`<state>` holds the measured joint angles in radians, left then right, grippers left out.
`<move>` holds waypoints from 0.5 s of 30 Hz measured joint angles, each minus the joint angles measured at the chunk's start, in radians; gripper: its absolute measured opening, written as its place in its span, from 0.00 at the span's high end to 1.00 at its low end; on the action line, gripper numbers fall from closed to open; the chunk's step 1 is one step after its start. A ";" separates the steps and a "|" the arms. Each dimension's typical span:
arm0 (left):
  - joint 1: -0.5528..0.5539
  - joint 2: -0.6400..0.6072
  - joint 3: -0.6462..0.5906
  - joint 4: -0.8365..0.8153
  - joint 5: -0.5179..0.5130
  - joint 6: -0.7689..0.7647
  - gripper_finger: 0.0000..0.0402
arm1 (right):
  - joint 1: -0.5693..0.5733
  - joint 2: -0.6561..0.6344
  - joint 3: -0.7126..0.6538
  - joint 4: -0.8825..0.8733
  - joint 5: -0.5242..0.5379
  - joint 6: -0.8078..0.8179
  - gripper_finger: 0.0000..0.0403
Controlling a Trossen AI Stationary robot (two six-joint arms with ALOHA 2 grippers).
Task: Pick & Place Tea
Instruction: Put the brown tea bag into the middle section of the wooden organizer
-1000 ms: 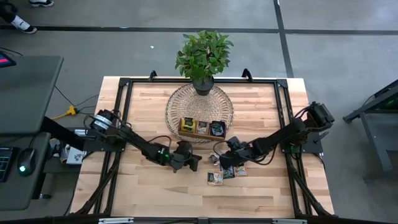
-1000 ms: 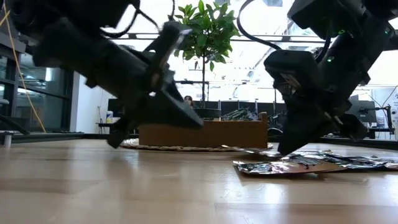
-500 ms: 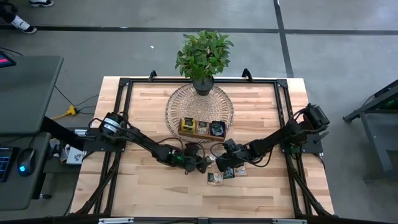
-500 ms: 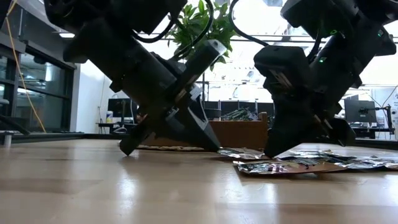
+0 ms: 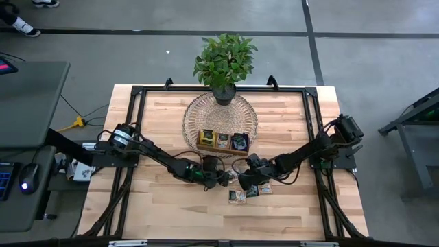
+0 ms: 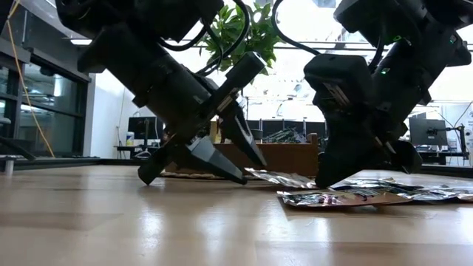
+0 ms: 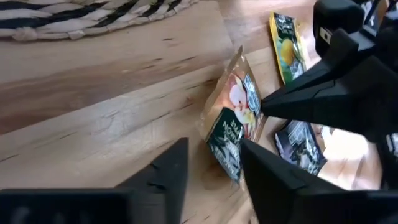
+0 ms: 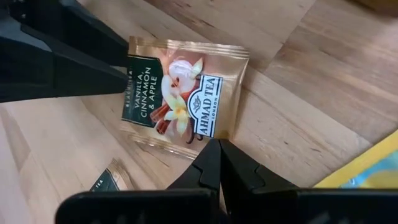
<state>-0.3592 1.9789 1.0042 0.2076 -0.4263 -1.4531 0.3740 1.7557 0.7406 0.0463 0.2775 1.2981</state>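
The wooden tabletop carries a woven mat with a tray and a plant. Near its front middle lie the sachets. One gold sachet is raised on one edge, tilted. The right gripper has its fingers pressed together on that sachet's edge. The left gripper stands just beside it, fingers partly apart, one on each side of the sachet's lower edge. You should slide the left fingers deeper before closing, so the thin foil does not slip out.
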 joint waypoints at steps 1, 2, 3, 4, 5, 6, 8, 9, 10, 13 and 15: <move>0.000 0.000 0.000 0.000 0.000 -0.013 0.61 | 0.000 0.000 0.000 0.000 -0.001 -0.003 1.00; 0.000 0.000 0.000 0.000 0.000 -0.020 0.57 | 0.000 0.000 0.000 0.001 -0.001 -0.006 1.00; 0.000 0.000 0.000 0.002 0.000 -0.026 0.54 | 0.000 0.000 0.000 0.001 -0.002 -0.008 1.00; 0.000 0.000 0.000 0.004 0.000 -0.033 0.50 | 0.000 0.000 0.000 0.001 -0.002 -0.011 1.00; 0.000 0.000 0.000 0.006 -0.003 -0.041 0.48 | 0.000 0.000 0.000 0.002 -0.003 -0.015 1.00; 0.000 0.000 0.000 0.009 -0.004 -0.049 0.45 | 0.000 0.000 0.000 0.002 -0.003 -0.016 1.00; 0.000 0.000 -0.001 0.015 -0.004 -0.072 0.42 | 0.000 0.000 0.000 0.002 -0.003 -0.016 1.00; 0.000 0.001 -0.001 0.021 -0.002 -0.081 0.41 | 0.000 0.000 0.000 0.003 -0.002 -0.016 1.00; 0.000 0.001 -0.001 0.028 0.001 -0.086 0.40 | 0.000 0.000 0.000 0.004 -0.001 -0.016 1.00; 0.001 0.002 0.008 0.031 0.020 -0.121 0.41 | 0.000 0.000 -0.001 0.016 0.000 -0.019 1.00; 0.001 0.003 0.014 0.024 0.024 -0.126 0.42 | 0.000 0.001 -0.002 0.029 0.000 -0.020 1.00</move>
<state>-0.3584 1.9816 1.0181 0.2320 -0.4018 -1.5795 0.3740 1.7569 0.7387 0.0756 0.2774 1.2781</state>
